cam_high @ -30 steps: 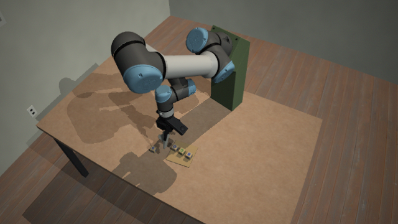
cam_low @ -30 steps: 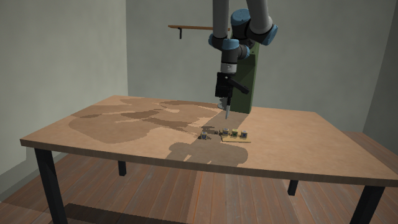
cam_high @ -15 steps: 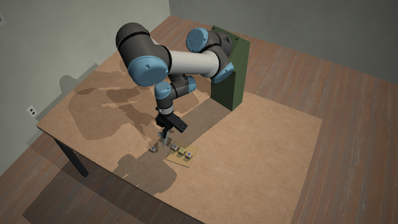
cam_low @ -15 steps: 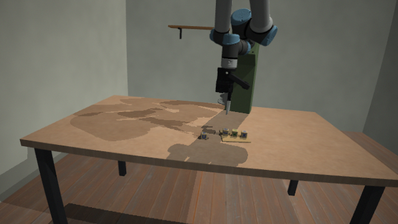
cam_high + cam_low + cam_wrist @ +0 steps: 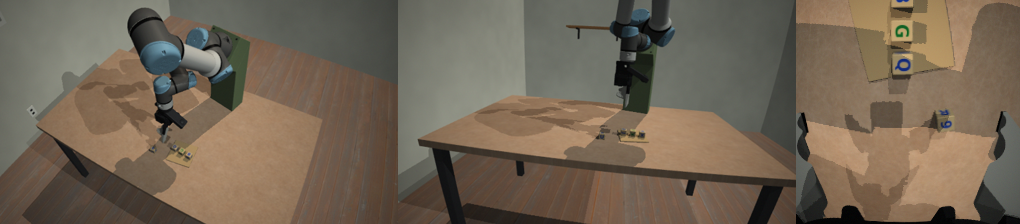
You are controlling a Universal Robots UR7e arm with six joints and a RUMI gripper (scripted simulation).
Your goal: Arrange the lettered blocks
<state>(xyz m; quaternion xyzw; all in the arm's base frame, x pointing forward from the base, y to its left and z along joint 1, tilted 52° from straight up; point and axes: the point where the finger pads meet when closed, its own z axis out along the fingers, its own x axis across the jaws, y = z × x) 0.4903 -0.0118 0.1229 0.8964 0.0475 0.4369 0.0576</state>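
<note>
A tan mat (image 5: 182, 153) lies near the table's front edge and carries three small blocks in a close row (image 5: 181, 151). In the wrist view the row runs up the frame: a block with a blue Q (image 5: 902, 64), a block with a green G (image 5: 902, 33), and a third block cut off at the top edge (image 5: 901, 3). A fourth block with blue marks (image 5: 152, 149) sits on the bare table beside the mat; it also shows in the wrist view (image 5: 944, 121) and in the exterior view (image 5: 601, 135). My gripper (image 5: 163, 135) is open and empty, well above the table between the lone block and the mat.
The green pedestal (image 5: 231, 71) holding the arm's base stands at the table's far side. The arm's shadows cover the table's left half. The table's front edge (image 5: 597, 164) runs close to the mat.
</note>
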